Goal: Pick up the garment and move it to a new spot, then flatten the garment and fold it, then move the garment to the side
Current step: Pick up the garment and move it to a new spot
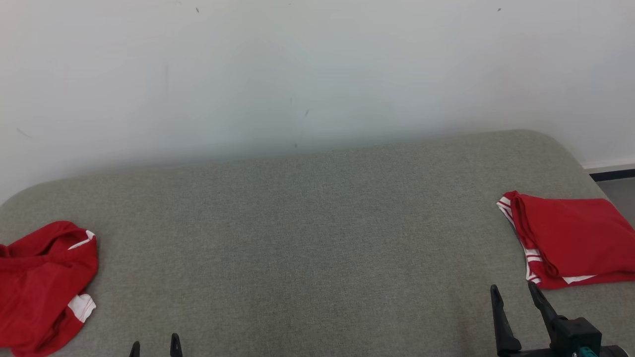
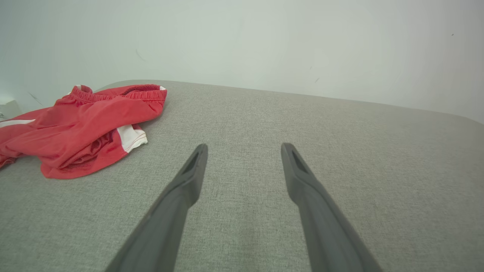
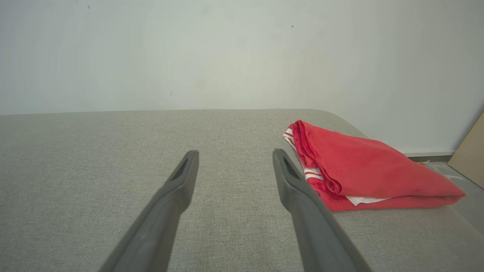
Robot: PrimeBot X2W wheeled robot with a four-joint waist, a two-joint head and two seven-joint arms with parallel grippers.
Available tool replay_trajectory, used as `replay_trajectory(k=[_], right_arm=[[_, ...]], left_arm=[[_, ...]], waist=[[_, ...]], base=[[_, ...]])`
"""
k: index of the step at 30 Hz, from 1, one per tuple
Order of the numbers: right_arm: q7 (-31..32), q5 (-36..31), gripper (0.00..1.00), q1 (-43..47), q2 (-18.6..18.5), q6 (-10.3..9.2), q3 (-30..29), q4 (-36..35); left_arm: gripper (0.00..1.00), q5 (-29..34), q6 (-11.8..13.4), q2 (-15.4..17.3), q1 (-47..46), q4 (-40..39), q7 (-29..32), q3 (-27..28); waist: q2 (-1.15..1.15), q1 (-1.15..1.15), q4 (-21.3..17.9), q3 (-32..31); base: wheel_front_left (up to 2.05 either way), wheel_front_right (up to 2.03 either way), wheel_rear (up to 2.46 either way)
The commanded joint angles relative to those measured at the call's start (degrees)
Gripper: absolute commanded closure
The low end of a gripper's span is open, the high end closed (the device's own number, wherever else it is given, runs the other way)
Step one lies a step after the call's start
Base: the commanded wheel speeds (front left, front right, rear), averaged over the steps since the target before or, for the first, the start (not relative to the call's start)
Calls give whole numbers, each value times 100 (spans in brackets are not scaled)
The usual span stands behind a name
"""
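Red with white patches on the crumpled garment [image 1: 44, 277] at the left edge of the bench [image 1: 307, 238]. Red with red-and-white striped trim on the folded garment [image 1: 570, 238] at the right edge. Flecked grey bench fabric. Off-white wall [image 1: 297, 64]. Dark grey on left gripper [image 1: 155, 342] and right gripper [image 1: 512, 286].

Grey woven surface [image 1: 317, 238] with rounded corners was seen set against a scuffed white wall [image 1: 317, 64]. Dark baseboard [image 1: 612, 175] and tan board [image 3: 470, 155] were noted at right.

On the table [image 1: 307, 238] a crumpled garment [image 1: 42, 282] lies left — perhaps overhanging — a folded garment [image 1: 570, 238] right.
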Motion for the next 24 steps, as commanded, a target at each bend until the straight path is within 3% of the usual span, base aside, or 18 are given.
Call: replay_trajectory(k=[1, 16, 24], right_arm=[[-30, 60, 0, 32, 10, -17, 21, 15], [-59, 158, 0, -33, -9, -16, 67, 43], [-76, 165, 0, -26, -4, -16, 82, -15]], left_arm=[[0, 7, 0, -3, -73, -4, -16, 11], [0, 10, 34, -3, -103, -99, -16, 62], [0, 82, -2, -2, -140, -129, -16, 106]], waist=[[0, 0, 6, 9], [0, 0, 33, 60], [0, 0, 395, 78]], base=[[0, 0, 0], [0, 0, 0], [0, 0, 0]])
